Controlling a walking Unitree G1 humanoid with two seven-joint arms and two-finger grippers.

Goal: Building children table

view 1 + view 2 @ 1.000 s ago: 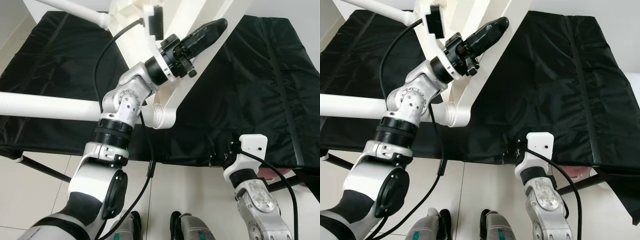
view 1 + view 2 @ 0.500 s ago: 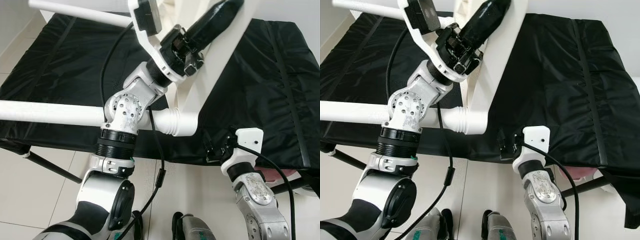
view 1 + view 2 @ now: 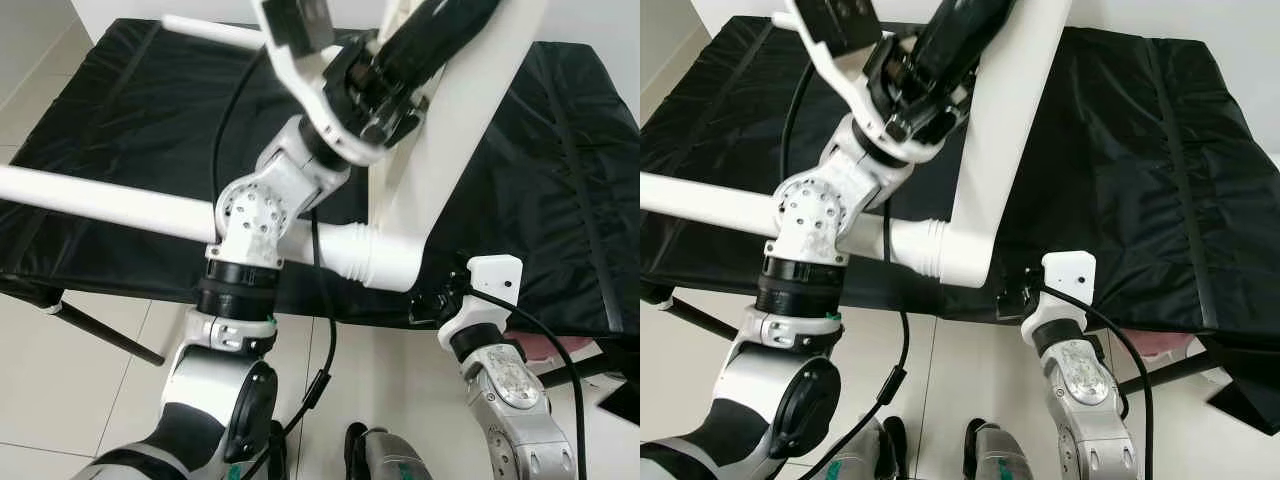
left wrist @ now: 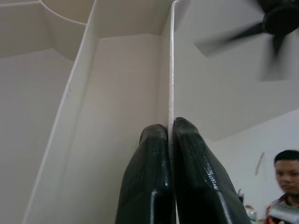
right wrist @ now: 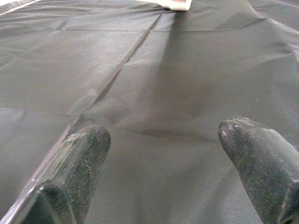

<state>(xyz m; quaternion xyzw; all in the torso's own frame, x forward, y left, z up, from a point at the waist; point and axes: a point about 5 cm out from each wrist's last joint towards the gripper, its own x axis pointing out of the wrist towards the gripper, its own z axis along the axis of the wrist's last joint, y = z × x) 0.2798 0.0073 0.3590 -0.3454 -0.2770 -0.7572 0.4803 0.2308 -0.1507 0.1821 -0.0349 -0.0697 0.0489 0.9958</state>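
Observation:
The white children's table top (image 3: 470,130) is held up on edge over the black cloth. Two round white legs are fitted to it: one (image 3: 100,200) reaches left from a ribbed socket (image 3: 385,258), another (image 3: 215,30) shows at the back. My left gripper (image 3: 450,25) is raised high and shut on a thin white rib (image 4: 171,70) on the table top's underside, with both black fingers (image 4: 149,186) pressed against it. At the cloth's near edge my right gripper (image 5: 163,140) sits low and open, with only black cloth between its fingers (image 5: 77,163).
The black cloth (image 3: 130,120) covers a folding work table with dark legs (image 3: 100,335) on a pale tiled floor. A pink object (image 3: 545,350) lies under its right end. A person (image 4: 285,177) and a ceiling fan (image 4: 275,23) show in the left wrist view.
My left arm has swung the white table top more upright and nearer. The socket end and the long leg have shifted right and lower. The right gripper has stayed at the cloth's edge.

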